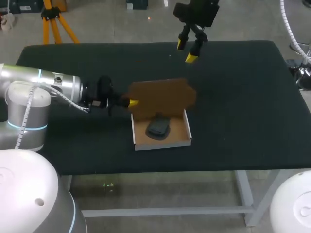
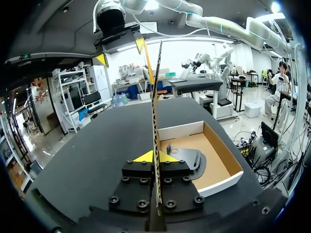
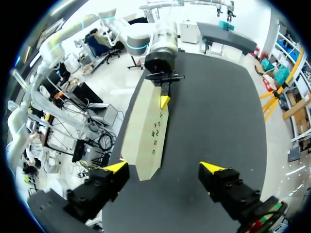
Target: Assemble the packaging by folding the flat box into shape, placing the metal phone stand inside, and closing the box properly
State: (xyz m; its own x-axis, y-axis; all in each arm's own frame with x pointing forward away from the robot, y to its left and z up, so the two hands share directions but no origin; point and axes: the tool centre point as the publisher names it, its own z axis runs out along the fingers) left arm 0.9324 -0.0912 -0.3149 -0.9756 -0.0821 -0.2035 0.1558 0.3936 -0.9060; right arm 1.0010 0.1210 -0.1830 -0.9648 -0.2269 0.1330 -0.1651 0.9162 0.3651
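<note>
Standing near the front middle of the black table [image 1: 243, 97], the box [image 1: 163, 143] is a shallow tray, white outside and brown inside, with its brown lid [image 1: 163, 99] raised upright along the far wall. A dark metal phone stand [image 1: 158, 128] lies flat inside the tray. The left gripper [image 1: 132, 103] pinches the lid's left edge, one yellow tip on each face. The right gripper [image 1: 186, 51] hangs above the table's far side, fingers spread wide, holding nothing.
</note>
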